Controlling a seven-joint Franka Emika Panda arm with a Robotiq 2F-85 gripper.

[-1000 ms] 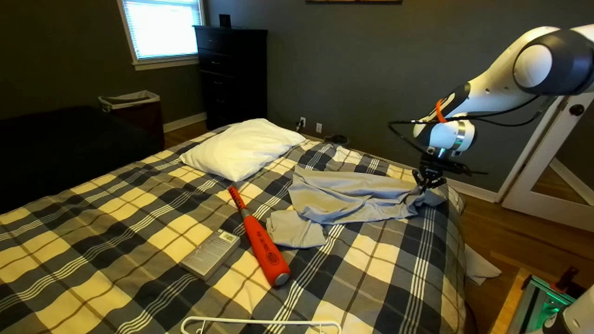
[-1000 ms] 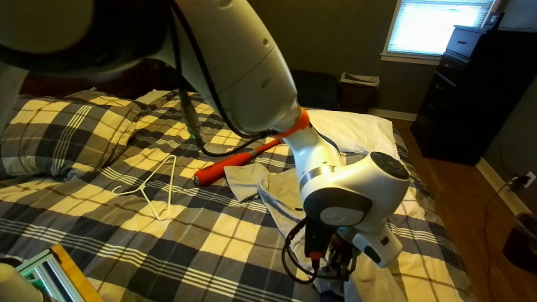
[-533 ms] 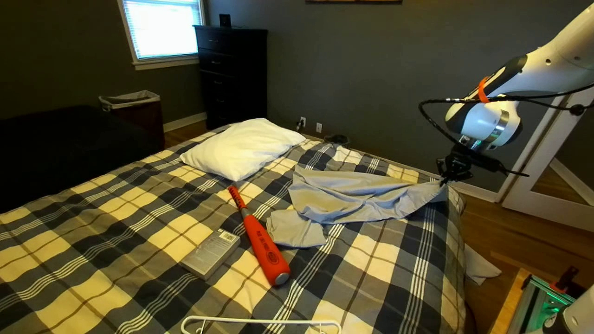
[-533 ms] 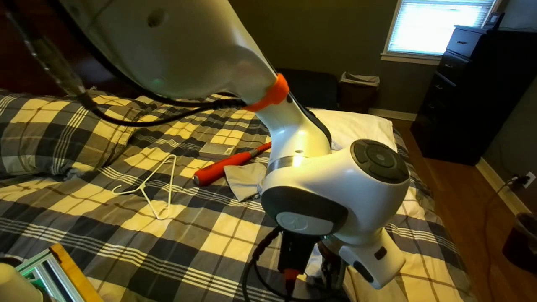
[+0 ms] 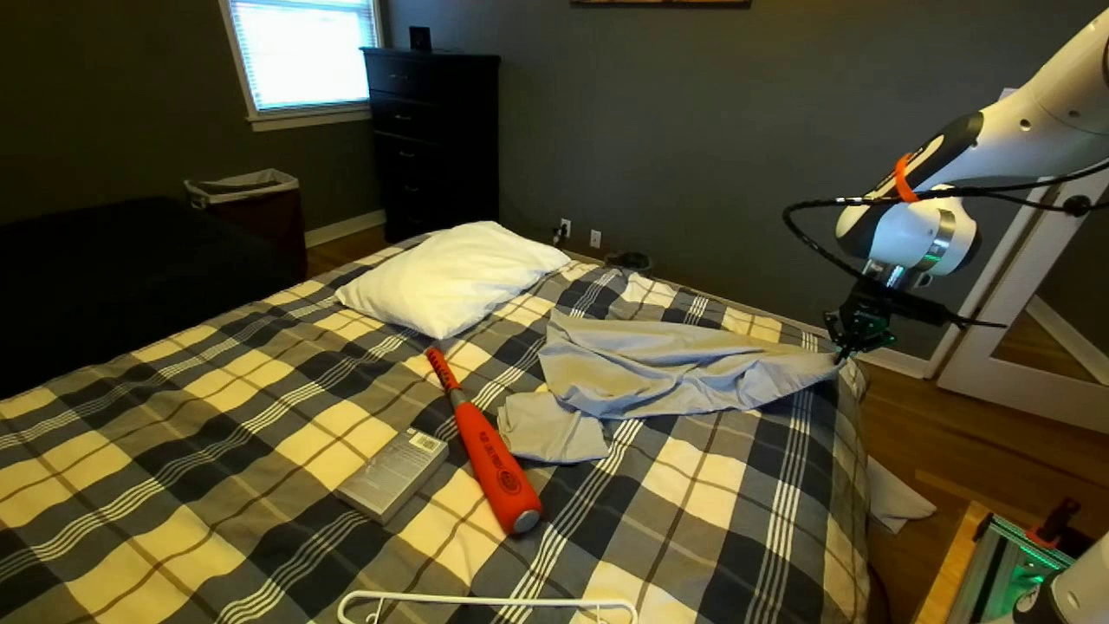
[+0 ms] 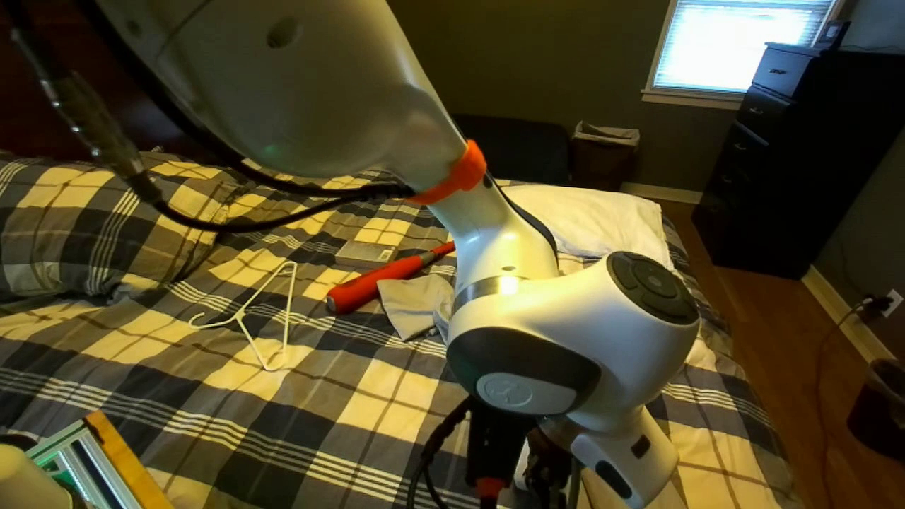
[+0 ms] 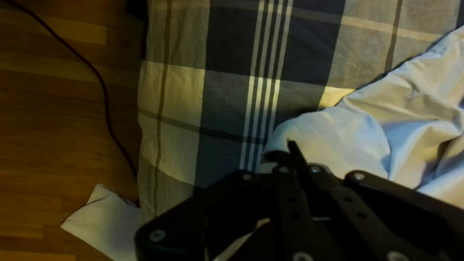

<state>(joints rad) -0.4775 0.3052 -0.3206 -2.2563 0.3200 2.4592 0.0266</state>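
While my pincer (image 5: 841, 354) pinches the grey cloth (image 5: 658, 368), this end's stretched out, but creases remain across the rest.

In an exterior view, the camera looks obliquely down across the plaid bed (image 5: 693, 520) over a white hanger (image 5: 485, 599), the robot arm (image 5: 1009, 147) farther off at right. In an exterior view, it looks toward the window (image 6: 742, 46) past the arm's close forearm (image 6: 304, 92); both share the red baseball bat (image 5: 489, 455) and dresser (image 5: 437, 147). The wrist view points down past the tool (image 7: 286, 150) at gray cloth (image 7: 422, 105) and wooden floor (image 7: 54, 127).
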